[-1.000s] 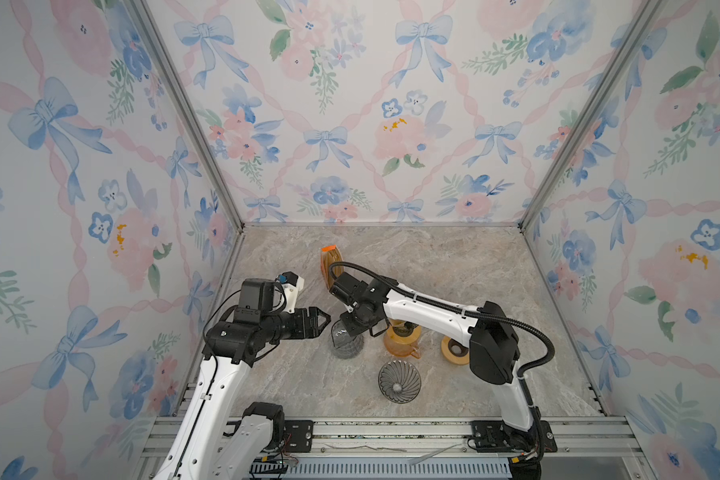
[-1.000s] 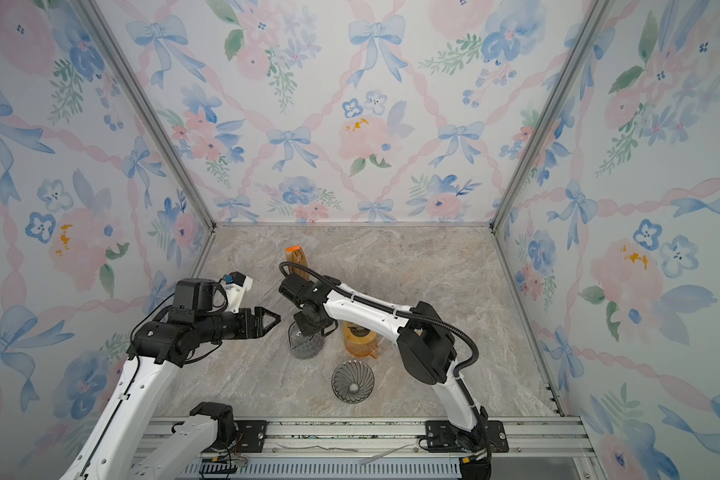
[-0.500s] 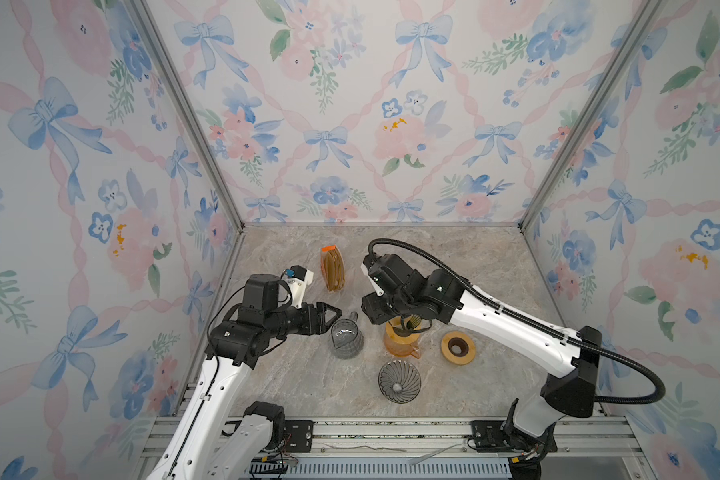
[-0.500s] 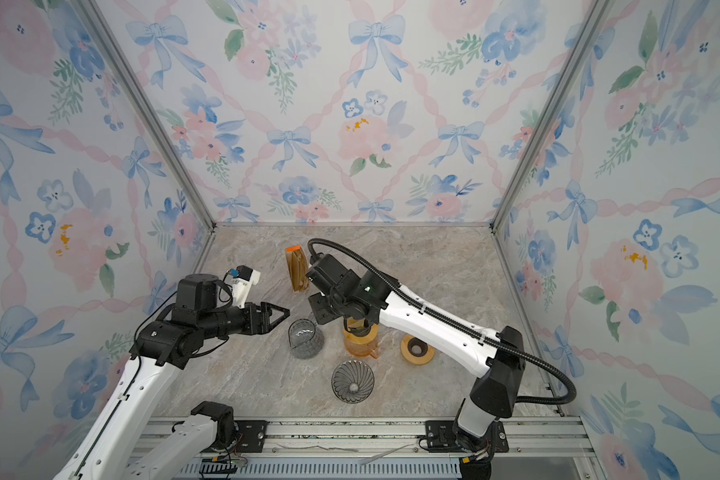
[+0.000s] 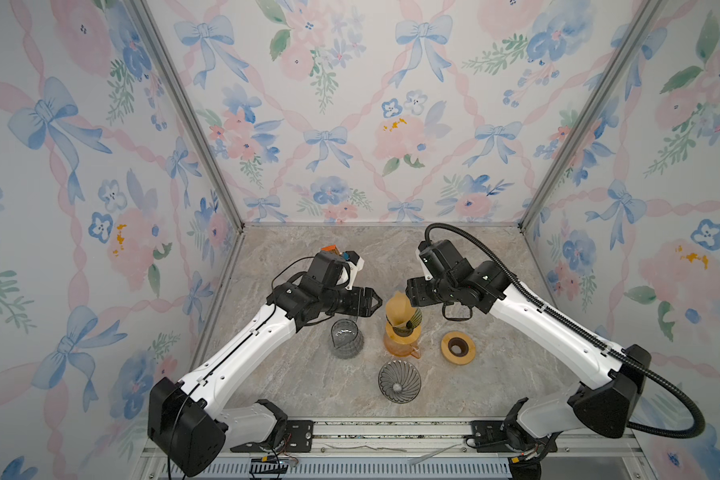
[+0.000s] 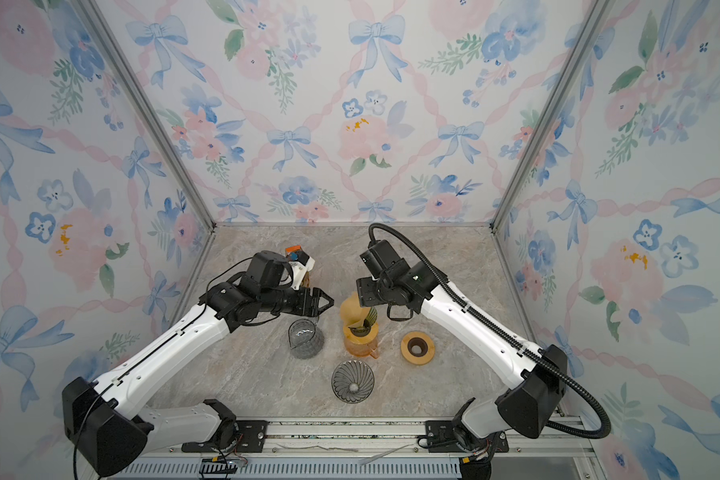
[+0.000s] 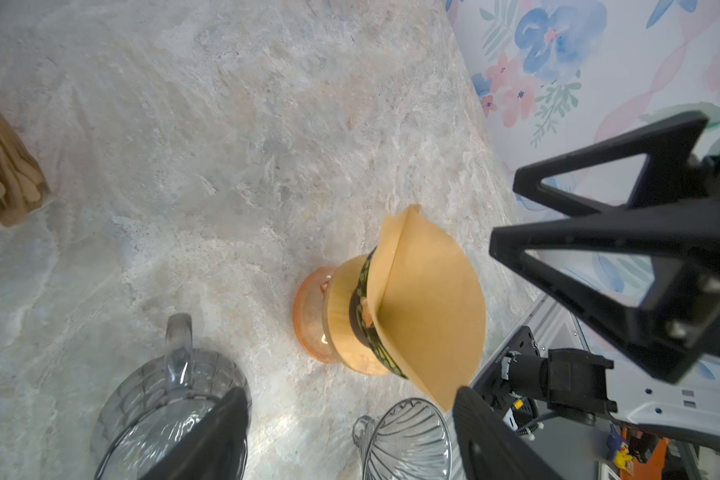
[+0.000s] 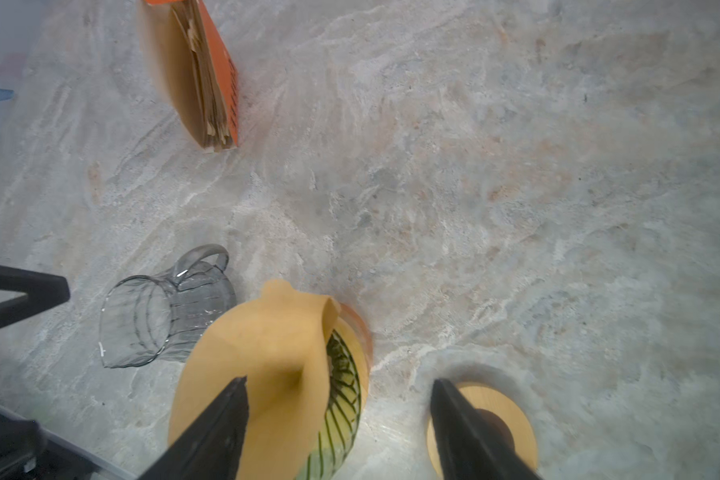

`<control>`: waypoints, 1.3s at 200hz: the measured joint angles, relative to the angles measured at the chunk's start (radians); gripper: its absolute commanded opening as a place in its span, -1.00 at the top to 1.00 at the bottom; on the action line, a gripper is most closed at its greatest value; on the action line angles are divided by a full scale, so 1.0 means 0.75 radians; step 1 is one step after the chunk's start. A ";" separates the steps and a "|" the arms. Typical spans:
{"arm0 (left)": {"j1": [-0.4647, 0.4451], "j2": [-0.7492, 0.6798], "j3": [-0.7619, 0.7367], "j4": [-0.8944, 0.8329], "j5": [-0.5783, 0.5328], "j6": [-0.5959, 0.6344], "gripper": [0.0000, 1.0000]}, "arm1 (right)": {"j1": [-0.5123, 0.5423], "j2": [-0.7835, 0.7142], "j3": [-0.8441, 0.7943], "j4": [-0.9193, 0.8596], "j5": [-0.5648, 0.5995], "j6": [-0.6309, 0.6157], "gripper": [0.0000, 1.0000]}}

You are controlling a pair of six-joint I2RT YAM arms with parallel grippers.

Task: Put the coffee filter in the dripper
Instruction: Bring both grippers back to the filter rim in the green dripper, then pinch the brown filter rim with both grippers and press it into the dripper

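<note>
A tan paper coffee filter (image 5: 396, 308) stands tilted in the green-ribbed dripper (image 5: 409, 327), which sits on an orange glass vessel (image 5: 399, 347); the filter (image 6: 351, 309) shows in both top views. My right gripper (image 8: 341, 415) hangs open just right of the filter (image 8: 267, 353). One of its fingers (image 8: 221, 419) is in front of the paper without pinching it, the other is over a wooden ring. My left gripper (image 5: 377, 302) is open just left of the filter (image 7: 429, 299), and nothing is between its fingers (image 7: 487, 436).
A clear glass pitcher (image 5: 346, 338) stands left of the orange vessel. A second, clear ribbed dripper (image 5: 399, 381) lies in front of it, and a wooden ring (image 5: 458, 347) to its right. The orange filter pack (image 8: 202, 79) leans at the back left.
My right gripper swung from above the glass pitcher to the right of the dripper and opened its jaws. The filter now stands free in the dripper. My left gripper moved closer to it.
</note>
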 measured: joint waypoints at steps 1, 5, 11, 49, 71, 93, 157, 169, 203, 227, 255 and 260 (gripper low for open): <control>-0.003 0.009 0.006 0.001 -0.004 -0.001 -0.60 | -0.004 0.000 -0.004 0.000 -0.002 0.000 -0.47; -0.008 0.030 0.017 0.003 -0.014 -0.002 -0.60 | -0.016 0.000 -0.014 0.000 -0.010 -0.002 -0.48; -0.015 0.063 0.035 0.005 -0.029 -0.002 -0.60 | -0.032 0.001 -0.029 0.000 -0.021 -0.006 -0.48; -0.058 0.221 0.127 0.004 -0.092 -0.001 -0.60 | -0.071 0.009 -0.061 0.002 -0.080 -0.034 -0.49; -0.089 0.290 0.172 0.009 -0.111 0.006 -0.60 | -0.072 0.021 -0.085 0.009 -0.111 -0.043 -0.50; -0.105 0.329 0.186 0.019 -0.128 0.019 -0.60 | -0.072 0.023 -0.120 0.013 -0.132 -0.046 -0.50; -0.128 0.370 0.155 0.024 -0.185 0.024 -0.61 | -0.073 0.004 -0.278 0.034 -0.154 -0.046 -0.50; -0.133 0.376 0.144 0.024 -0.198 0.024 -0.61 | -0.073 -0.005 -0.292 0.037 -0.162 -0.046 -0.50; -0.135 0.381 0.132 0.024 -0.218 0.023 -0.61 | -0.073 -0.017 -0.295 0.046 -0.166 -0.046 -0.50; -0.142 0.381 0.129 0.024 -0.231 0.023 -0.61 | -0.073 -0.019 -0.302 0.060 -0.167 -0.045 -0.50; -0.151 0.381 0.114 0.024 -0.238 0.023 -0.61 | -0.070 -0.019 -0.320 0.080 -0.172 -0.040 -0.50; -0.153 0.381 0.112 0.024 -0.238 0.023 -0.61 | -0.070 -0.019 -0.322 0.084 -0.172 -0.040 -0.50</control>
